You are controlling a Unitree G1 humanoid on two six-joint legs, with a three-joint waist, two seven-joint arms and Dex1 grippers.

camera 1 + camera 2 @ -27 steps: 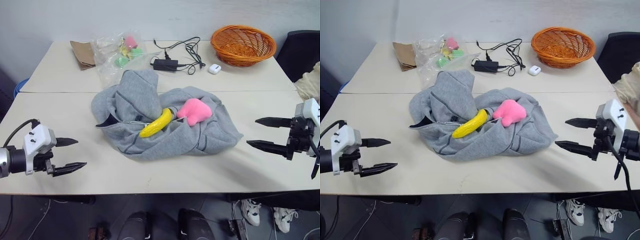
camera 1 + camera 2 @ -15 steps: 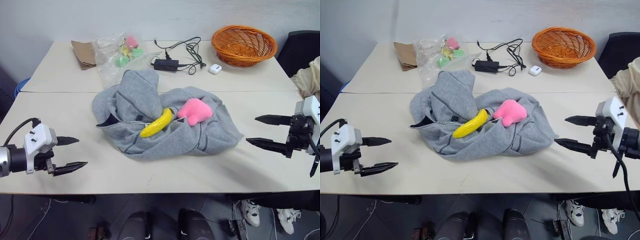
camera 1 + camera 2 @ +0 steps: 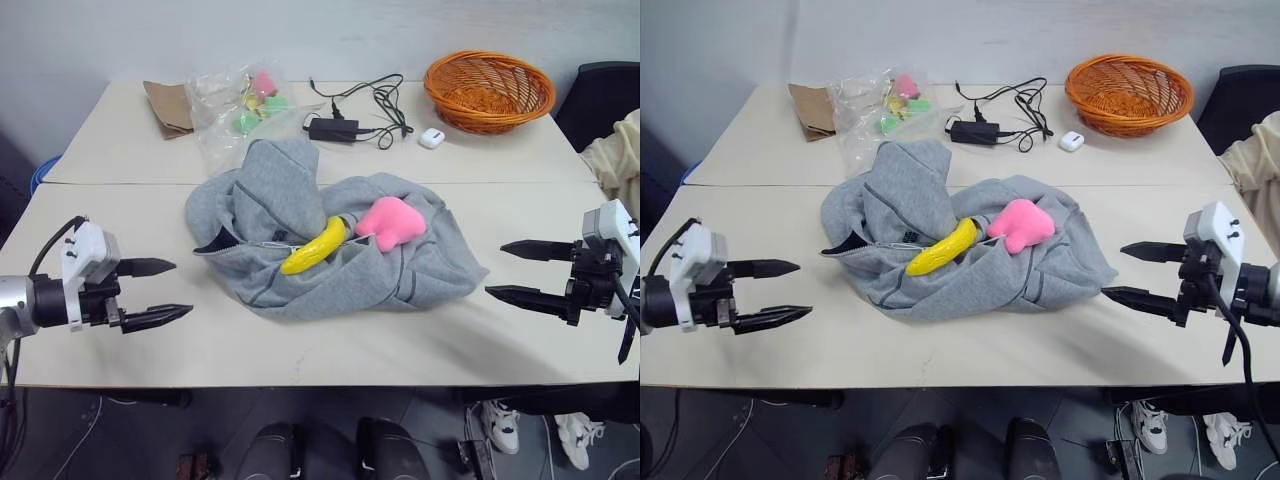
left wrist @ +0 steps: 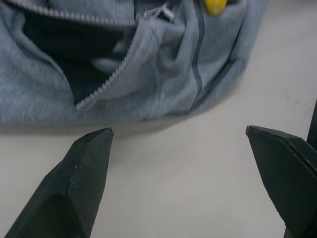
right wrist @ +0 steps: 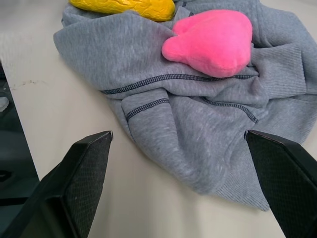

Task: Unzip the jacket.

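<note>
The grey jacket (image 3: 270, 190) lies crumpled in the middle of the near table. A yellow banana (image 3: 313, 246) and a pink plush toy (image 3: 390, 222) rest on top of it. In the left wrist view its zipper (image 4: 106, 84) is parted over the dark lining, and the pull (image 4: 163, 10) sits where the two rows meet. My left gripper (image 3: 182, 288) is open, low over the table to the left of the jacket and apart from it. My right gripper (image 3: 494, 270) is open too, just off the jacket's right hem (image 5: 237, 196).
On the far table stand an orange wicker basket (image 3: 488, 88), a black charger with cable (image 3: 330, 128), a small white case (image 3: 429, 138), a plastic bag of colourful items (image 3: 235, 110) and a brown paper bag (image 3: 165, 105). A cream cloth (image 3: 620, 160) hangs at the right edge.
My left gripper has moved toward the jacket and risen a little. The right gripper has edged slightly nearer the hem. The jacket has not moved.
</note>
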